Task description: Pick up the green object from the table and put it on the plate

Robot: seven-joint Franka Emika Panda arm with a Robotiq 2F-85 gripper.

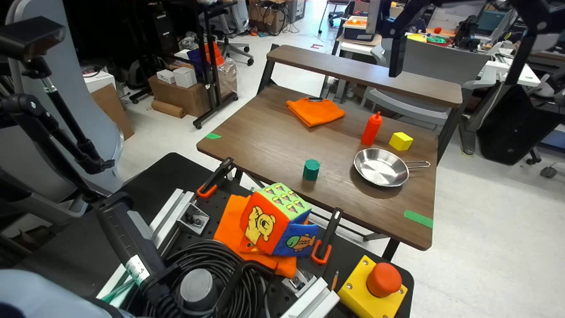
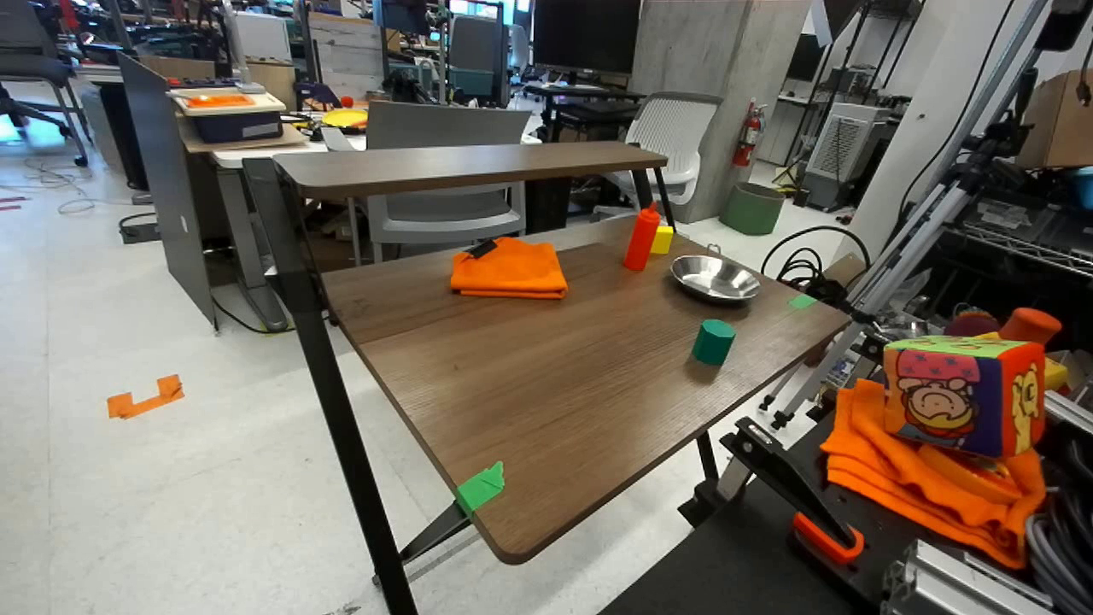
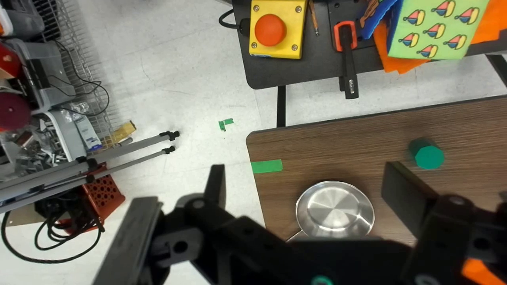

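The green block (image 1: 311, 170) stands upright on the brown table (image 1: 265, 145) near its front edge, in both exterior views (image 2: 713, 342). In the wrist view the block (image 3: 429, 156) lies to the right, beyond the right finger. The plate (image 1: 382, 168), a silver pan-like dish with a wire handle, sits on the same table with nothing in it. It also shows in both the exterior view (image 2: 716, 280) and the wrist view (image 3: 334, 209), its lower edge hidden by the gripper. My gripper (image 3: 304, 165) is open and empty, high above the table. It also shows in an exterior view (image 1: 453, 75).
A red bottle (image 1: 371, 129) and a yellow block (image 1: 401, 141) stand behind the plate. A folded orange cloth (image 1: 315, 111) lies farther back, near a raised shelf (image 1: 362, 73). A black bench holds a picture cube (image 1: 276, 221), clamps and a red-and-yellow stop button (image 1: 375, 287).
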